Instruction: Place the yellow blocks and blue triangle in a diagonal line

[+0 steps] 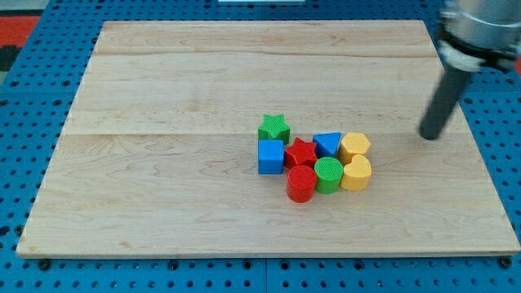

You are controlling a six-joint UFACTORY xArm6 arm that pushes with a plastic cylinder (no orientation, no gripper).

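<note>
Two yellow blocks sit at the right end of a tight cluster: a yellow hexagon [354, 146] and below it a second yellow block [356, 172]. The blue triangle [327, 144] touches the hexagon's left side. My tip [428, 136] is right of the cluster, apart from the yellow hexagon by a clear gap, at about its height in the view. The rod leans up toward the view's top right.
The cluster also holds a green star [274, 127], a blue cube [270, 156], a red star [300, 151], a red cylinder [300, 184] and a green cylinder [329, 174]. The wooden board [163, 163] lies on a blue pegboard [24, 122].
</note>
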